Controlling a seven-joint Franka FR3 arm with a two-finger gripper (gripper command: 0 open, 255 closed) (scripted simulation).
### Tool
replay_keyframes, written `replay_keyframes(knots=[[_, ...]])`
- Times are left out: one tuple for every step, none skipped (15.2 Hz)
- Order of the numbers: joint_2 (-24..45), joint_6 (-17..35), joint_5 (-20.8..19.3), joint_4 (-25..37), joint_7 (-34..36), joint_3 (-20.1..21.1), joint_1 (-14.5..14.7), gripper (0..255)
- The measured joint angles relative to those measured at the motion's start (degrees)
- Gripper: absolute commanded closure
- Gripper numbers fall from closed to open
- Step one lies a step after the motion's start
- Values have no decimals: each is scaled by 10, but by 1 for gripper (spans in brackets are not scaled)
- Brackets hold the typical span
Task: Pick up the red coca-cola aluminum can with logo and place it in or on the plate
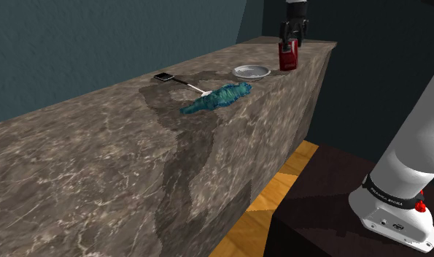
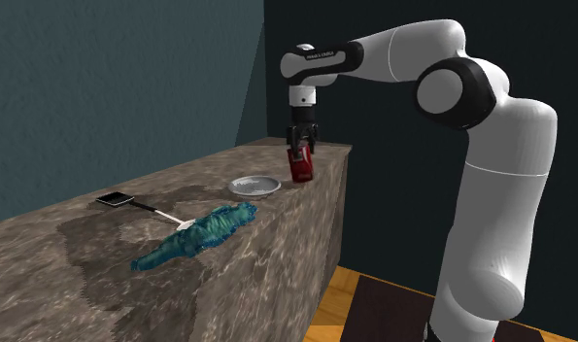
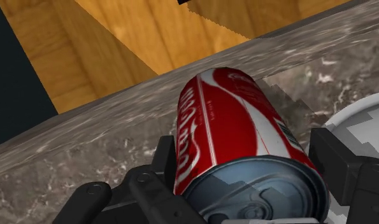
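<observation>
- Worktop (image 1: 98, 168) of mottled grey-brown stone runs the length of the shoulder view, with a teal wall behind it and a wood floor (image 1: 277, 186) below its near face.
- White arm (image 2: 491, 194) rises from its stand, folds at a high elbow and reaches level across to the worktop's far end, wrist pointing straight down.
- Crumpled blue-green cloth (image 1: 217, 97) lies mid-worktop with a black-headed utensil (image 1: 164, 77) just beside it, both well apart from the action.
- Shallow grey plate (image 1: 252, 71) sits near the far end, just beside the can and to the shoulder view's left of it.
- Red can (image 1: 288, 57) with white lettering sits by the worktop's far corner, close to the edge, and leans slightly in the second exterior view.
- Jaws clasp the can from both sides near its top rim, as the wrist view shows. Whether its base is off the stone cannot be told.
- Grasp appears made and the lift is the step in hand. The next move calls for a straight rise, a short carry sideways over the plate and a gentle lowering before release. With the edge so near, a slip could send the can to the floor.
</observation>
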Motion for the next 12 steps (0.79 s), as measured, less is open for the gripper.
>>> replay_keyframes(knots=[[0, -7, 0, 7, 0, 0, 0, 255], [2, -15, 1, 17, 0, 0, 0, 255], [7, -24, 2, 30, -2, -1, -1, 255], [10, -33, 3, 41, -3, -2, -2, 255], [15, -41, 5, 54, -4, -2, -3, 255], [14, -49, 5, 61, -3, -2, -3, 255], [16, -58, 6, 73, -3, -2, -3, 255], [19, -67, 7, 84, -4, -3, -3, 255], [24, -75, 8, 97, -5, -4, -5, 255], [26, -84, 9, 109, -5, -4, -5, 255], [30, -95, 11, 122, -7, -5, -6, 255], [34, -104, 12, 135, -8, -5, -8, 255]])
